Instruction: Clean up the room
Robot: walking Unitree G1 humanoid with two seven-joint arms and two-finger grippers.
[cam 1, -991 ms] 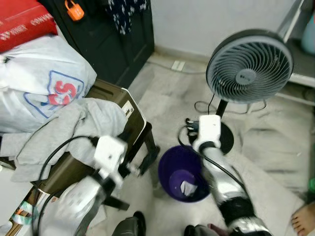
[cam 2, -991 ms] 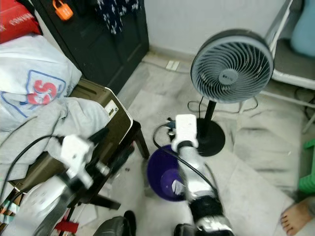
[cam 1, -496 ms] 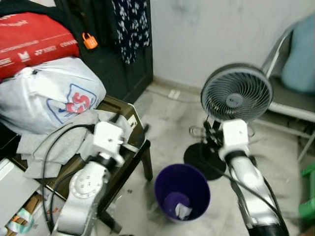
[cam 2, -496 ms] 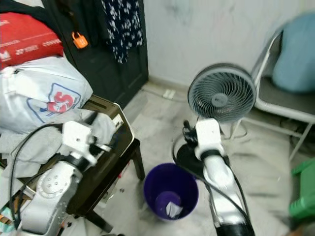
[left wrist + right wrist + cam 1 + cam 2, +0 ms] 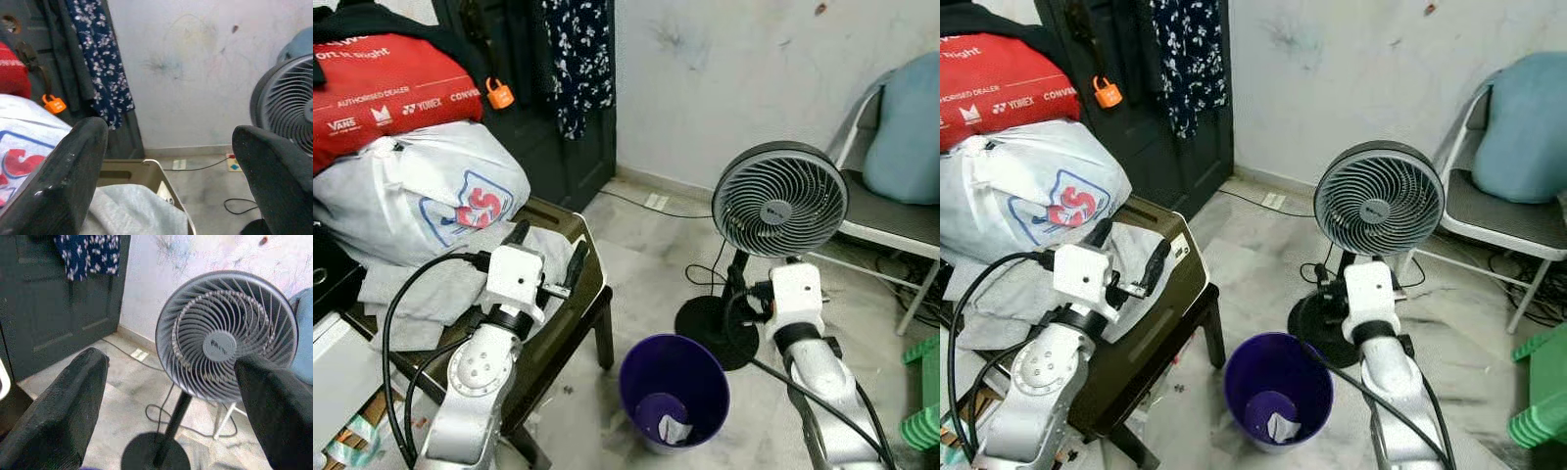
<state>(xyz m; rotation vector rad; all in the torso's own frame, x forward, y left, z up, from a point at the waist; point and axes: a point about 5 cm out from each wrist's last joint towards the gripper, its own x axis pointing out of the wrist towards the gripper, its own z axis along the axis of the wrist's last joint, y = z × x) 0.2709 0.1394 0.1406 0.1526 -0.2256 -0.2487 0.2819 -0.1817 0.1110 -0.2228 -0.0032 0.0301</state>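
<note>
A purple bin stands on the floor between my arms, with a crumpled white paper at its bottom. To its left, my left gripper hovers open over a grey cloth that lies on a dark brown stool. My right gripper is open beside the black base of a standing fan, right of the bin. In the right wrist view the fan sits between the spread fingers. In the left wrist view the grey cloth lies below the spread fingers.
A white plastic bag and a red bag are piled at the left. A dark door with a floral garment is behind. A metal chair with a blue cushion and a green stool are at the right. Cables trail by the fan.
The camera has tilted up, bringing the wall and chair into view. My right gripper has moved from above the bin to the fan's base. My left gripper now sits higher over the stool.
</note>
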